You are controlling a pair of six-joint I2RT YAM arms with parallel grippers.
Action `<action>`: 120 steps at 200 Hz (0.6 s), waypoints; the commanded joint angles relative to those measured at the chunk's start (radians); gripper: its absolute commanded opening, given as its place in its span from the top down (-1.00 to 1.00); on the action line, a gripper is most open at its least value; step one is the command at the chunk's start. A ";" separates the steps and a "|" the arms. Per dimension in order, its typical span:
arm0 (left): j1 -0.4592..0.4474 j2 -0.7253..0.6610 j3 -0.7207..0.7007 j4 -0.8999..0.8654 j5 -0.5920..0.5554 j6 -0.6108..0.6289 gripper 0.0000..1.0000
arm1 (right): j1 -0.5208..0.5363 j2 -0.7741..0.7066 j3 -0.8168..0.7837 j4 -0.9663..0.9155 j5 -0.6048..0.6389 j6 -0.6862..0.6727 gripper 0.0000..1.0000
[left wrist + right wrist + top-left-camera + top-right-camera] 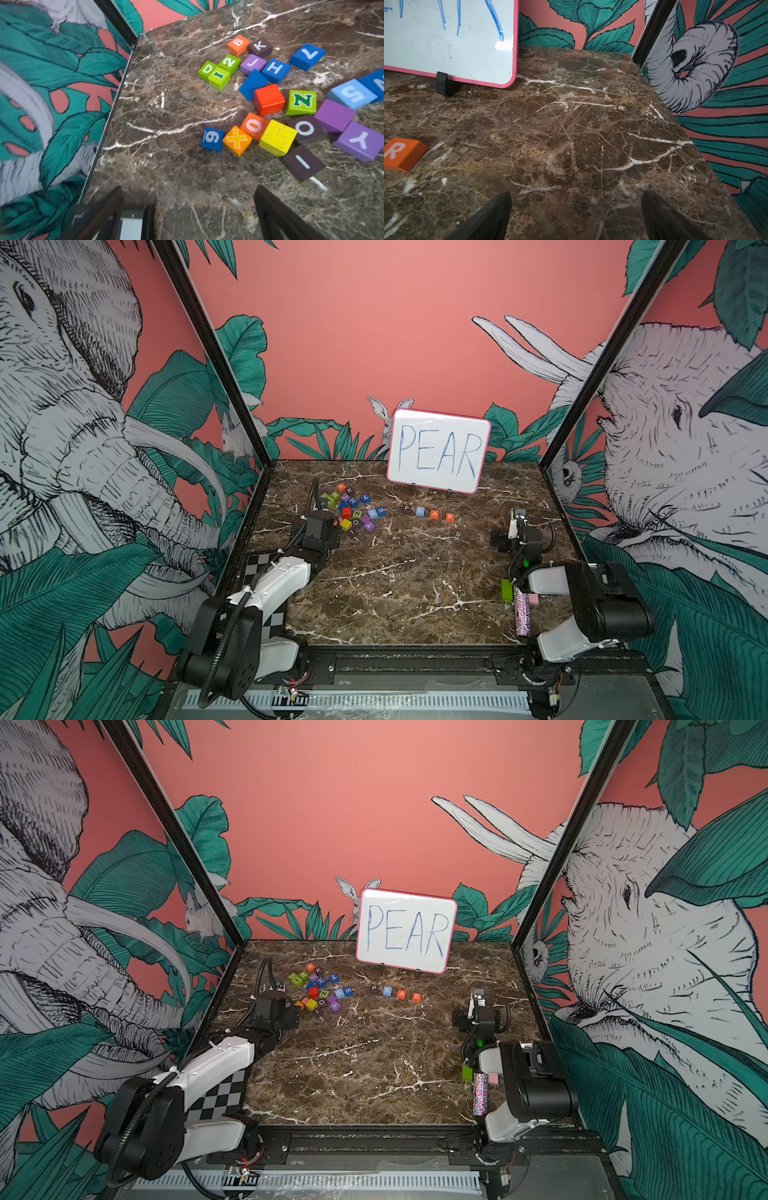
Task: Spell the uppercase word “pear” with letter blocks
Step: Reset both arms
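Left gripper (205, 199) spread, nothing between its jaws, over bare desk (395, 580) just beside the spare pile (346, 513). Right gripper (576, 195) likewise spread and empty. From it the R (400, 153) lies near, toward the robot's left; A (434, 514), E (420, 512) and P (406, 509) follow in a line running side to side before the whiteboard (438, 450), each apart from the next. The R end is nearer the right arm; the pile sits between the left gripper and P. The word looks spelled, so any tidying nudge would suit the right arm

Letter blocks (434, 514) spell PEAR before the whiteboard (438, 450).
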 commanded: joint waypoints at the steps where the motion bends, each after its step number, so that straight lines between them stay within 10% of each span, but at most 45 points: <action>1: 0.024 0.027 -0.061 0.157 0.086 0.082 -0.97 | -0.005 -0.007 0.009 0.024 -0.012 0.007 -0.97; 37: 0.099 0.058 -0.246 0.617 0.282 0.128 -0.98 | -0.005 -0.008 0.007 0.026 -0.014 0.007 -0.97; 74: 0.106 0.107 -0.218 0.634 0.281 0.195 -0.98 | -0.006 -0.007 0.009 0.025 -0.014 0.007 -0.97; 107: 0.183 0.291 -0.320 1.028 0.341 0.148 -0.98 | -0.006 -0.007 0.012 0.020 -0.016 0.008 -0.97; 120: 0.196 0.263 -0.264 0.872 0.354 0.133 -0.98 | -0.006 -0.005 0.013 0.017 -0.018 0.007 -0.98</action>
